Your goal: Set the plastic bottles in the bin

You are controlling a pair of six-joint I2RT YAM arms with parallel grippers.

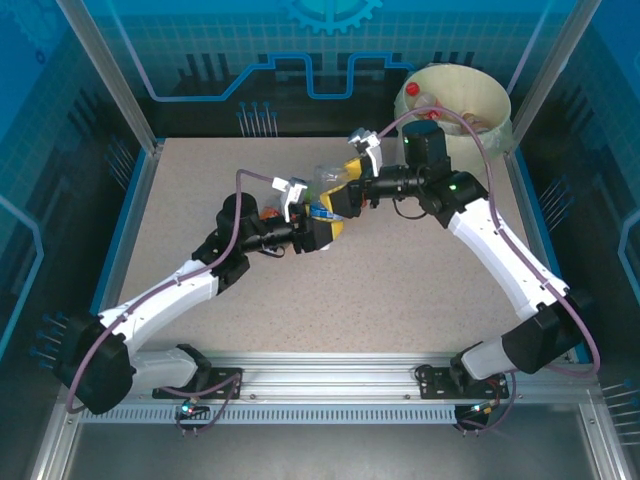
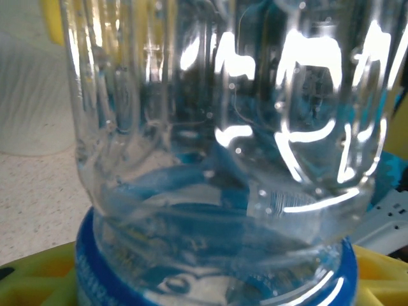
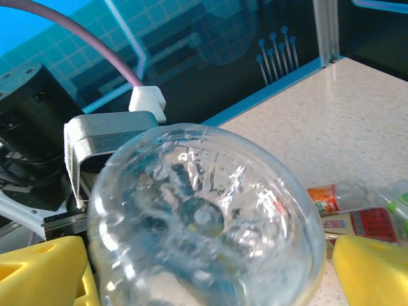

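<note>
I see two arms meeting over the table, well apart from the bin (image 1: pixel 500 100) and to its near-left. The left gripper (image 1: pixel 322 228) is clamped on one clear bottle (image 1: pixel 328 180), and its yellow fingers (image 2: pixel 32 284) press at the blue label band. The right gripper (image 1: pixel 347 190) has one yellow finger (image 3: pixel 44 268) on each side of the base of the same bottle. A thin gap shows at one side, so it is not gripping.

Beside the left arm, farther from the bin than the grippers, three more things lie on the table: an orange-label bottle (image 3: pixel 322 197), a red box (image 3: pixel 370 223) and a green-marked bottle (image 3: pixel 398 204). Inside the bin I count two red caps (image 1: pixel 412 90).
</note>
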